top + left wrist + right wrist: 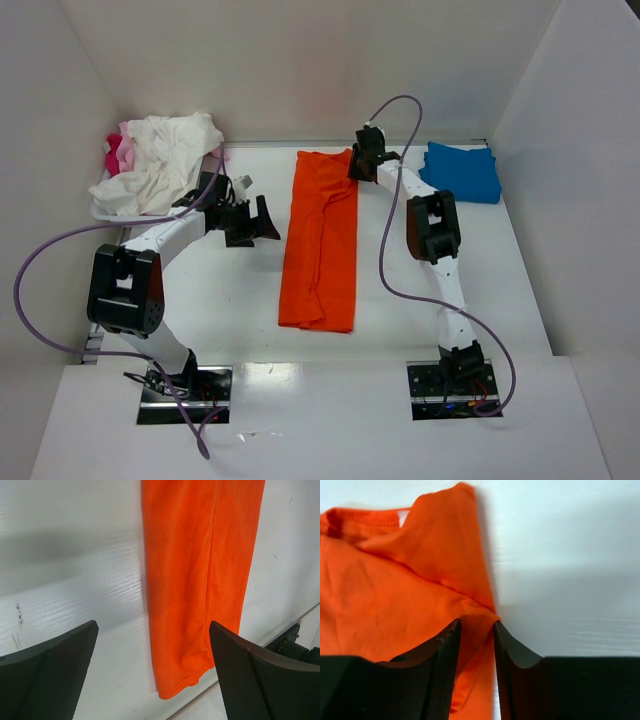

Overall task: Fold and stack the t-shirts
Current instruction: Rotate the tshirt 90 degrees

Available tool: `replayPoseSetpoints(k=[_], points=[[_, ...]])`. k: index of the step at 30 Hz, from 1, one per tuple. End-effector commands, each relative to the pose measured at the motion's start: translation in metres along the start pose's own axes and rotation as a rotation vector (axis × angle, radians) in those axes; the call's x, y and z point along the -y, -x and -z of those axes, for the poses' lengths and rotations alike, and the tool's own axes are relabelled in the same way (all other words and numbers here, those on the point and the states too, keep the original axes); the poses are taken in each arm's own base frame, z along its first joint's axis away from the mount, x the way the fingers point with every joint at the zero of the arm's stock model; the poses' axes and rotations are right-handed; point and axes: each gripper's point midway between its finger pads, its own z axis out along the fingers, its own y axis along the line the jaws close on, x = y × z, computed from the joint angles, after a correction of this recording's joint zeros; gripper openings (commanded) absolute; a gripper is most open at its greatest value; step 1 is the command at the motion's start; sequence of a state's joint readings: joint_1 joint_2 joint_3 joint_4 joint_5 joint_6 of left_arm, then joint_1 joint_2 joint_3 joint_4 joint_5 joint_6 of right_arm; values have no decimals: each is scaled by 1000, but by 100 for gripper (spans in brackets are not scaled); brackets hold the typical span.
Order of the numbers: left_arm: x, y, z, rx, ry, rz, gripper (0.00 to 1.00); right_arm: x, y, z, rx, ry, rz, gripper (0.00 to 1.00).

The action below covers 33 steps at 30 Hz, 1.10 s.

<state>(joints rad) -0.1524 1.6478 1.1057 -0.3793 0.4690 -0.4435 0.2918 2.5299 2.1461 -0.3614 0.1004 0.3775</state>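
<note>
Though the orange shirt (320,240) lies folded into a long strip, it is not yet folded short or stacked. The right gripper (476,625) holds its jaws narrow over the strip's corner edge; pinched or not, I cannot tell. The left gripper (262,220) gapes wide, the strip's hem just beyond its jaws. A blue shirt (462,170) lies folded near the right jaws; the white and pink shirts (158,160) wait heaped behind the left ones.

we saw a white table (240,300). the orange t-shirt (322,240) lay flat on it in the middle, folded into a long strip running near to far. the blue t-shirt (462,170) sat folded at the far right corner. the white t-shirt (160,165) and pink t-shirt (116,152) were heaped at far left.
</note>
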Motion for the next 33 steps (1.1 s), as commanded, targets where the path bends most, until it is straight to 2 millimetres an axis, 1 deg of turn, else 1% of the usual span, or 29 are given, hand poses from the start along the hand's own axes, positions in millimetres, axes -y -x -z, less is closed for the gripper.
replayPoseSetpoints(k=[1, 3, 5, 9, 10, 13, 15, 16, 19, 21, 22, 24, 27, 30, 32, 33], points=[[0, 0, -1, -5, -5, -22, 100, 13, 43, 22, 87, 9, -64, 39], [2, 1, 1, 3, -8, -27, 100, 13, 50, 26, 96, 28, -80, 40], [0, -2, 0, -5, -5, -22, 100, 12, 49, 26, 80, 64, -84, 42], [0, -2, 0, -5, -5, -22, 100, -2, 61, 39, 103, 130, -82, 44], [1, -1, 2, 0, -7, -26, 100, -5, 69, 46, 120, 140, -82, 45], [2, -1, 2, 3, -8, -27, 100, -20, 82, 67, 135, 208, -77, 49], [3, 1, 2, 10, -11, -31, 100, -30, 84, 80, 123, 264, -70, 52], [4, 2, 3, 15, -12, -34, 100, -35, 83, 90, 114, 294, -72, 52], [4, -2, 3, 7, -19, -31, 100, -47, 81, 116, 120, 381, -63, 52], [6, 1, 4, 19, -24, -38, 100, -59, 70, 127, 121, 437, -24, 51], [5, 0, 5, 18, -23, -38, 100, -63, 60, 128, 113, 448, 0, 51], [5, -1, 5, 18, -23, -38, 100, -59, 43, 122, 84, 440, 10, 50], [9, -3, 6, 17, -29, -47, 100, -53, 27, 113, 47, 425, 6, 50], [11, -4, 10, 27, -32, -56, 100, -55, 15, 104, 21, 449, 2, 50], [11, -5, 11, 27, -32, -62, 100, -54, 4, 91, -12, 451, -21, 50], [12, -5, 12, 30, -33, -64, 100, -56, 4, 90, -18, 459, -24, 50]])
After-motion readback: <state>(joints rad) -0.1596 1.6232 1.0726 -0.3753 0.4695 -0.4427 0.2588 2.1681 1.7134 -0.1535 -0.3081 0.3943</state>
